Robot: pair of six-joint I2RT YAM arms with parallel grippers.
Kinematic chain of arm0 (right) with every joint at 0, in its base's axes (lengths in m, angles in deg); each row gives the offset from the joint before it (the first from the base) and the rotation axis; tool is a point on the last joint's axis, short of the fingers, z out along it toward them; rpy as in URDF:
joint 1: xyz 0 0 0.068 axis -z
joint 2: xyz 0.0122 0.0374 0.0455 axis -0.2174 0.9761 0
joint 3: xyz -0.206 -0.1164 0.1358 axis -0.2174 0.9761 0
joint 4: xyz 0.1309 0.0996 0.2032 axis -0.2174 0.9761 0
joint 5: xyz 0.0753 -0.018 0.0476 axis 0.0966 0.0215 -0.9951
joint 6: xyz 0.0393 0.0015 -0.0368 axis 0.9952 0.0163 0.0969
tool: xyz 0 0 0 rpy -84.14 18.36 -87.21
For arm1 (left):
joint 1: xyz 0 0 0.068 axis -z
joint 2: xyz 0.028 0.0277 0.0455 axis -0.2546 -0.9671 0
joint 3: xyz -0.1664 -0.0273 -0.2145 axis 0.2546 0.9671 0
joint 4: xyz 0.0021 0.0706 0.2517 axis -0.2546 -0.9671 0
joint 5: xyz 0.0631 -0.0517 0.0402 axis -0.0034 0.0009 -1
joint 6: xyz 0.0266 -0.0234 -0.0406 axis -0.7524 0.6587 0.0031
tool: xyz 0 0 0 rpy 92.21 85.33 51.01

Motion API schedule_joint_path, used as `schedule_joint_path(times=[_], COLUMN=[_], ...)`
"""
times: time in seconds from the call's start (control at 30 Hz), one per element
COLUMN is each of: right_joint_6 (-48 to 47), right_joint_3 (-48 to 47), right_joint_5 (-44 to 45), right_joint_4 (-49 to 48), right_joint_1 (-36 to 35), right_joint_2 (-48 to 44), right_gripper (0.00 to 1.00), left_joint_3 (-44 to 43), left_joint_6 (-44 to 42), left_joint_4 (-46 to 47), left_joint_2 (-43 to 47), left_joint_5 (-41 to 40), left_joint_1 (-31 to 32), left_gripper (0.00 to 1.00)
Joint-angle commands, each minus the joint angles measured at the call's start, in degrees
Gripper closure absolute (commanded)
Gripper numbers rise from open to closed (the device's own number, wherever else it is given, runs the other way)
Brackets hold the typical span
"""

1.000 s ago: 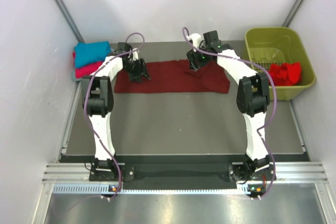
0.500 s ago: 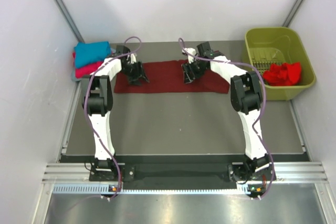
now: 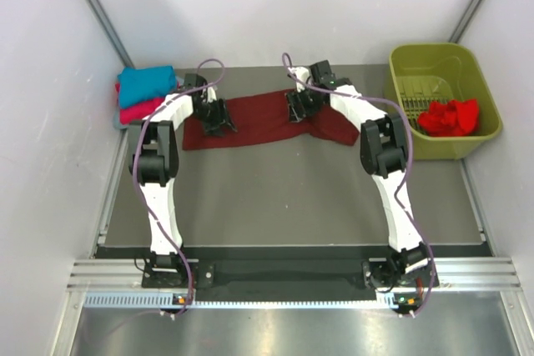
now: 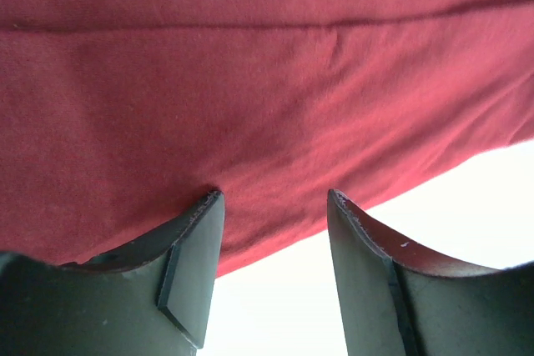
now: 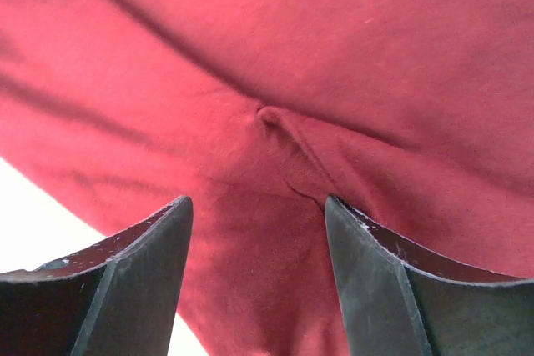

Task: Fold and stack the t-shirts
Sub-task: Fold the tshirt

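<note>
1. Left gripper (image 4: 271,206): jaws spread wide, nothing clamped. Its dark, wedge-shaped fingers (image 4: 193,260) have chamfered tips, and the left tip sits in from the hem of the dark maroon t-shirt (image 3: 259,122).
2. Right gripper (image 5: 259,206): also wide open, holding nothing. It hangs close over the same shirt, with a small pinched pucker in the cloth between the jaws.
3. The maroon shirt is a soft matte knit, laid as a long horizontal strip across the far part of the grey table (image 3: 275,198). The left gripper is at its left end and the right gripper right of centre. The right end is bunched and droops toward the near side. Left wrist view shows a straight fold line along the top; right wrist view shows diagonal creases.
4. Far-left corner holds a folded stack with the teal t-shirt (image 3: 146,82) on top of the pink-red t-shirt (image 3: 138,111).
5. The olive-green plastic basket (image 3: 434,60), rectangular with rounded corners, stands at the far right. The bright red t-shirt (image 3: 451,116) is crumpled inside it.
</note>
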Motion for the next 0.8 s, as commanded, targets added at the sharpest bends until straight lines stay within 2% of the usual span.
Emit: schedule_joint_path(times=[0.0,0.07,0.2,0.63,0.77], right_joint_6=[-0.87,-1.05,-1.14,-1.76,0.7], right_joint_3=[-6.48,-12.1,-15.89,-14.75,-10.29], right_joint_5=[5.44,6.06,6.67,7.55,7.03], right_joint_4=[-5.69,-6.31,-9.12,-8.87,-7.63], right_joint_1=[0.25,0.25,-0.19,-0.1,0.25], right_joint_2=[3.55,4.44,2.87,-0.21,-6.09], right_gripper=[0.34,0.34,0.33,0.31,0.31], left_joint_3=[2.89,3.77,4.74,3.77,3.78], left_joint_6=[-0.59,-0.59,-1.03,-1.56,-1.91], left_joint_4=[-1.42,-1.42,-1.51,-1.94,-2.47], left_joint_2=[2.06,2.68,3.3,3.29,3.73], left_joint_5=[-2.6,-3.04,-4.18,-4.71,-4.8], left_joint_1=[-0.12,-0.12,-0.04,-0.12,-0.12], left_gripper=[0.42,0.42,0.42,0.41,0.41])
